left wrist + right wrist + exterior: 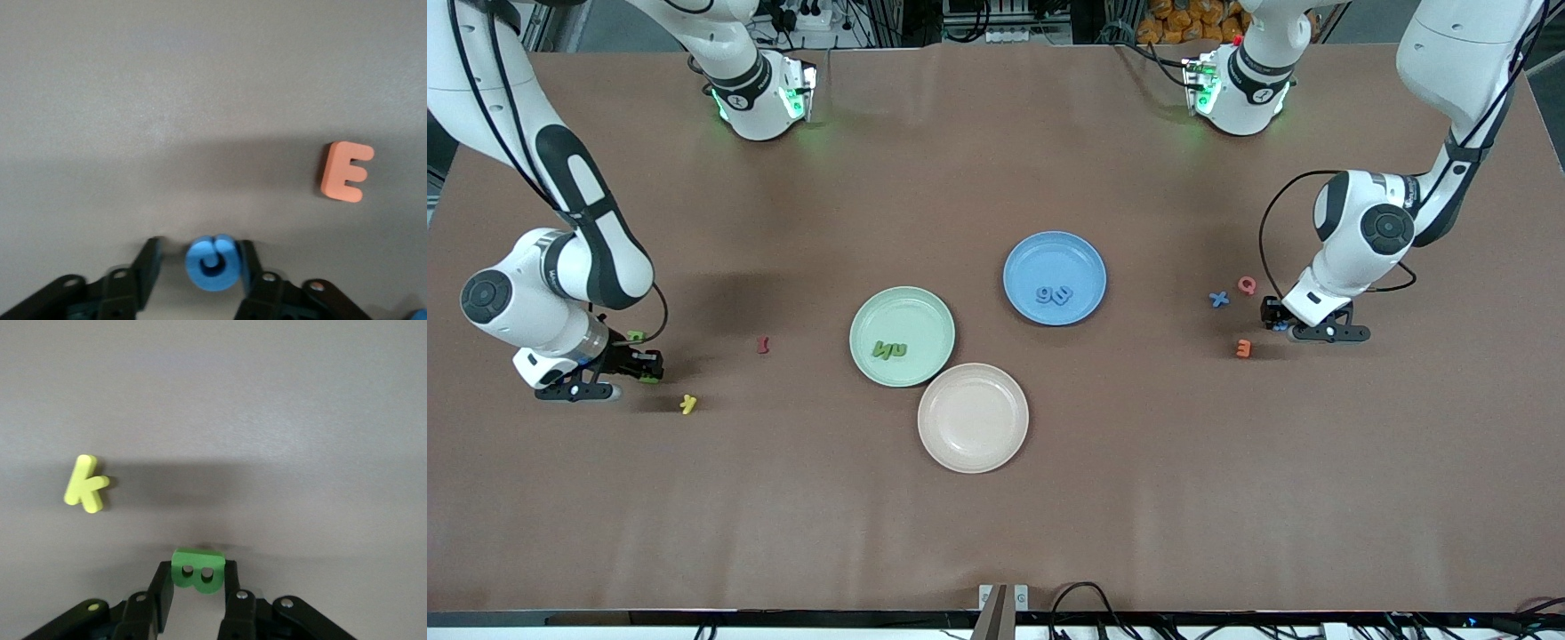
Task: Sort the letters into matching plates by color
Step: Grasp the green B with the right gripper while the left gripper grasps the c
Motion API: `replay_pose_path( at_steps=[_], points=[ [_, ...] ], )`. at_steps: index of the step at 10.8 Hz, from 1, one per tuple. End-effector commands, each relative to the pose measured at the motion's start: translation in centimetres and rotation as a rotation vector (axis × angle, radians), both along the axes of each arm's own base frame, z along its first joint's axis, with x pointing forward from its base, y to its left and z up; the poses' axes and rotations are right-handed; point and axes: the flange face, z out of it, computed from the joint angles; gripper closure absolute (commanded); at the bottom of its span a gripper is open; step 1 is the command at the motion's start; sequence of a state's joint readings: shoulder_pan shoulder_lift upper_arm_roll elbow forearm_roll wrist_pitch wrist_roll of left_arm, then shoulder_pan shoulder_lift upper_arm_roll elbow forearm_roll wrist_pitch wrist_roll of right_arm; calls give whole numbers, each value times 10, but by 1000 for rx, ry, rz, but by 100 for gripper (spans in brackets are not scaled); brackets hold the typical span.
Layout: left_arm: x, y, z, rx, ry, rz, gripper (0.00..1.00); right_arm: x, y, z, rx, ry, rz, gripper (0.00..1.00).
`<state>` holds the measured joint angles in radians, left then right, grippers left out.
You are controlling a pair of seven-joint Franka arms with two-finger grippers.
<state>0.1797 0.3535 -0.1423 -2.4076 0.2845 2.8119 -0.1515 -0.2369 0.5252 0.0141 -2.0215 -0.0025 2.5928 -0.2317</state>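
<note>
Letters are mid-pickup: right gripper (197, 587) is clamped on a green letter (198, 570) well off the green plate (902, 336) toward the right arm's end. Left gripper (199, 263) is half-closed around a blue letter (212, 263), one finger touching, well out from that plate toward the left arm's end. Next up I'd guess lift and carry green to the green plate, blue to the blue plate (1055, 277) beside it

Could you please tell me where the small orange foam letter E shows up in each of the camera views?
Front view: orange foam letter E on the brown table, toward the left arm's end, beside the left gripper.
Left wrist view: E past the left gripper.
Right wrist view: not visible.
Shared landmark: the left gripper.

Both arms low; right claw (197, 587) clamped, left claw (200, 267) half-spread.
</note>
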Motion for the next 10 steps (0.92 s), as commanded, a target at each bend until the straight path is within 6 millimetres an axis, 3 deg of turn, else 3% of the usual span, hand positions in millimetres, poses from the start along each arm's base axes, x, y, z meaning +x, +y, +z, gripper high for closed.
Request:
replay_pose_path(
  at_steps=[1, 6, 10],
  points=[
    [1, 0, -3, -16, -7, -5, 57, 3, 17, 22, 3, 12, 36, 79],
    [4, -1, 1, -16, -19, -4, 100, 8, 46, 34, 12, 20, 72, 79],
    [8, -11, 9, -25, -35, 1, 100, 13, 80, 45, 18, 46, 52, 79]
  ],
)
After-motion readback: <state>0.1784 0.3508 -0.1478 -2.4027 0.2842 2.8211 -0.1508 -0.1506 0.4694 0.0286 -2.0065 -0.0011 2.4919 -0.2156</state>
